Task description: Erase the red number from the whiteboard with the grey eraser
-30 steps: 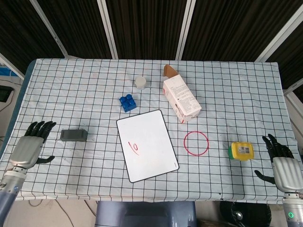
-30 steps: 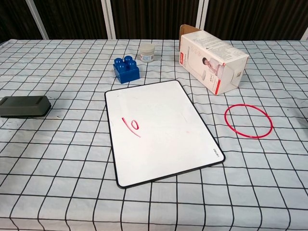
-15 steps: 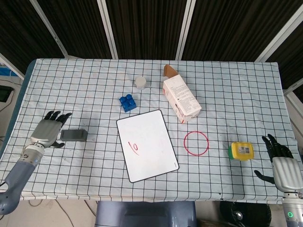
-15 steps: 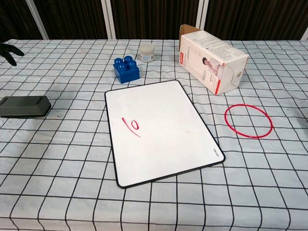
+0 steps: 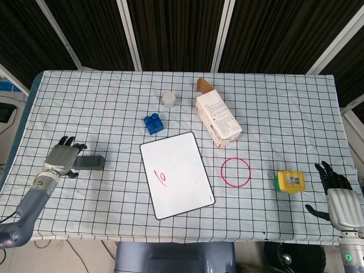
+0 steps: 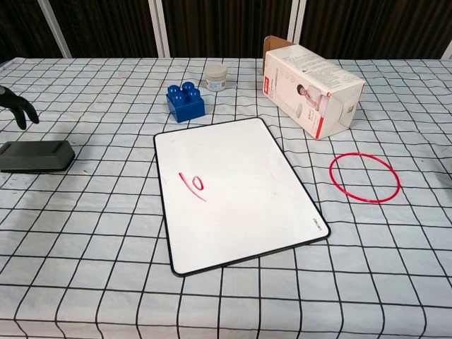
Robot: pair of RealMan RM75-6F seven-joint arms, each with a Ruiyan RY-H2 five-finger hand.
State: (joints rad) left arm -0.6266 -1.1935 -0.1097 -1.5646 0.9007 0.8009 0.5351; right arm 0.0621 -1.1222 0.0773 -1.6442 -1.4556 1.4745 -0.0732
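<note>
The whiteboard (image 5: 177,174) (image 6: 235,191) lies mid-table with a red number (image 5: 161,178) (image 6: 191,185) near its left side. The grey eraser (image 5: 90,162) (image 6: 37,155) lies on the cloth at the left. My left hand (image 5: 62,158) hovers over the eraser's left end, fingers spread and pointing mostly forward, holding nothing; in the chest view only its dark fingertips (image 6: 18,107) show above the eraser. My right hand (image 5: 339,200) stays open at the table's right front edge, apart from everything.
A blue brick (image 5: 153,123) and a small white jar (image 5: 169,99) sit behind the board. A carton (image 5: 217,119) lies on its side to the right. A red ring (image 5: 235,172) and a yellow-green small box (image 5: 290,181) lie further right.
My left hand has moved right and forward from the table's left edge to over the eraser's left end. The right hand and all objects have stayed put.
</note>
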